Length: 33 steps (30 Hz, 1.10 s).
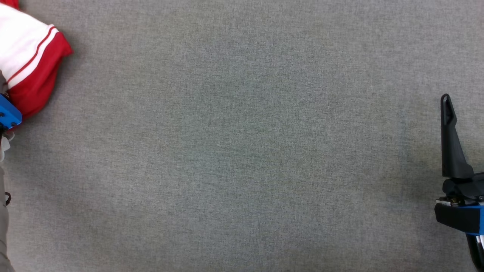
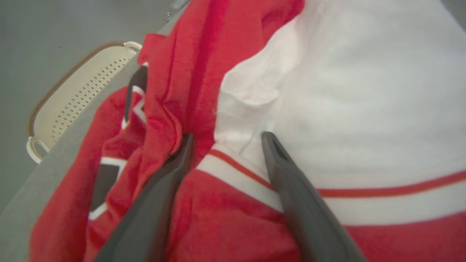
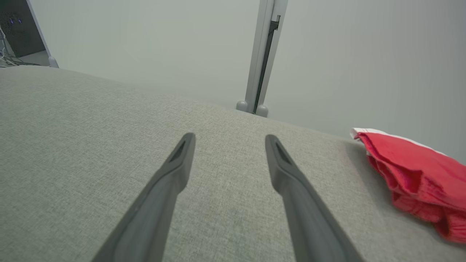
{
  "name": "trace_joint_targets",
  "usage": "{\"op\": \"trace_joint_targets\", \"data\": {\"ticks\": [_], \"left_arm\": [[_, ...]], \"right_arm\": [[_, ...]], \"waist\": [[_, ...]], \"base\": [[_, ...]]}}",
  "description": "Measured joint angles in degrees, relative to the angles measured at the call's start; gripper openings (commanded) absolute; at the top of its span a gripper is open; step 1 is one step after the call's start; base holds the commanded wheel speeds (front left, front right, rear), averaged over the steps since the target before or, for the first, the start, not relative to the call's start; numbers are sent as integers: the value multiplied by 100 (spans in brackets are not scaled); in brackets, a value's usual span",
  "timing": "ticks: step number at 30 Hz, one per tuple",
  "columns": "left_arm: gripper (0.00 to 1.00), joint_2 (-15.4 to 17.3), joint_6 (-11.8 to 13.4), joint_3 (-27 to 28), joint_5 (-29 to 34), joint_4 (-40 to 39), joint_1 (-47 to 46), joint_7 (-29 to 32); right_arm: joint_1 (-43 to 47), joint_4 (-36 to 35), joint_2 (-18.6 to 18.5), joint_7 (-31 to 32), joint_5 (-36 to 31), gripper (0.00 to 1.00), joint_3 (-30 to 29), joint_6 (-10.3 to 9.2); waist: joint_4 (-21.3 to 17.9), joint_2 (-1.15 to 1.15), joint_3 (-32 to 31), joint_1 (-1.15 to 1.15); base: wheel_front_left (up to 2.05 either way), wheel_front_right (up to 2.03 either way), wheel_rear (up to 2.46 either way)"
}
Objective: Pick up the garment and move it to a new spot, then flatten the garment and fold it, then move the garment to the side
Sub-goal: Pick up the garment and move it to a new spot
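The garment (image 1: 30, 56) is a red and white shirt with red stripes, bunched at the far left of the grey table. In the left wrist view the garment (image 2: 327, 94) lies close under my left gripper (image 2: 225, 136), whose fingers stand open, spread over a red and white fold and pressing into the cloth. At the table's right edge one dark finger (image 1: 450, 139) of my right gripper points up the head view. My right gripper (image 3: 229, 136) is open over bare table, with another red cloth (image 3: 418, 174) lying apart at its right.
A grey fabric-covered table (image 1: 242, 151) spans the head view. A cream perforated basket (image 2: 76, 94) stands beyond the table's edge in the left wrist view. A pale upright post (image 3: 260, 58) rises behind the table's far edge.
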Motion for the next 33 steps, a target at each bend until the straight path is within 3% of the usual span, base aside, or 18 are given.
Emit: {"op": "trace_joint_targets", "data": {"ticks": [2,3,4,5,6,15,24,33], "left_arm": [[100,29,-9,-25,-69,126,-57,280],[94,36,-11,-45,-96,177,-89,439],[50,45,-26,-60,-133,207,-111,578],[40,42,-26,-87,-180,221,-114,664],[0,40,-26,-130,-231,231,-114,727],[0,96,-32,-642,-575,-118,66,525],[0,311,-32,-1647,-857,-1215,-168,-324],[0,296,-32,-2630,-1001,-2684,-556,-665]], "right_arm": [[-1,9,2,18,1,100,18,0],[0,23,5,18,1,100,34,0],[0,34,15,18,1,100,52,0],[1,48,25,18,1,100,67,0],[2,65,29,15,4,100,77,0],[3,357,165,-149,85,100,192,0],[-2,929,388,-498,223,100,352,0],[83,1506,634,-850,348,100,500,0]], "waist": [[-4,0,-29,0],[-6,0,-50,0],[-11,0,-72,0],[-17,0,-94,0],[-22,0,-120,-1],[-131,0,-467,0],[-349,-1,-1017,0],[-803,-1,-1557,0]], "base": [[0,0,0],[0,0,0],[0,0,0],[0,0,0],[0,0,0],[0,0,0],[0,0,0],[0,0,0]]}}
